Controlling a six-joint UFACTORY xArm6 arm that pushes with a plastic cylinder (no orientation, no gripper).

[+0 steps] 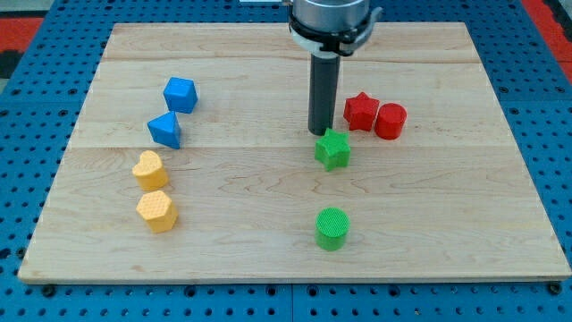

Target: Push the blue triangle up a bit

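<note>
The blue triangle (165, 130) lies on the wooden board at the view's left, just below a blue cube (180, 94). My tip (320, 133) is at the board's middle, far to the right of the blue triangle. It stands right at the top left edge of a green star (332, 149).
A red star (361, 111) and a red cylinder (390, 121) sit right of the rod. A green cylinder (332, 228) is at the lower middle. A yellow heart (149, 168) and a yellow hexagon (157, 211) lie below the blue triangle. The board (447, 206) rests on a blue pegboard.
</note>
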